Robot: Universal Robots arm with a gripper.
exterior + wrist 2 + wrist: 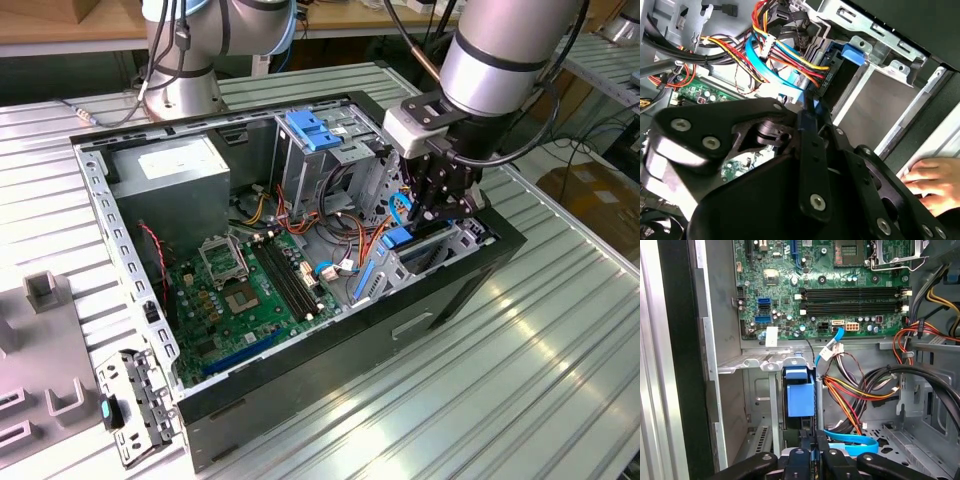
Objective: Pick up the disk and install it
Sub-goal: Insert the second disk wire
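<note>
One disk (pixel 800 397), edge-on in its blue carrier, stands in the drive cage at the front corner of the open computer case (pixel 470 290), between two upright metal rails of the bay. In the exterior view it shows as a blue strip (pixel 400 238) directly beneath the single gripper (pixel 440 208). In the first wrist view the gripper (pixel 812 452) has its black fingers drawn close together at the disk's near edge, seemingly pinching the carrier there, though the contact itself is hidden by the linkage. Just beside the disk run one flat blue data cable (pixel 852 442) and a bundle of red, orange, yellow and black power wires (pixel 850 392), crowding the space next to the bay. Beyond lie one green motherboard (pixel 240 290), one grey power supply box (pixel 175 175) and one light-blue latch plate (pixel 312 130). In the second wrist view a person's hand (pixel 930 182) rests outside the case wall.
</note>
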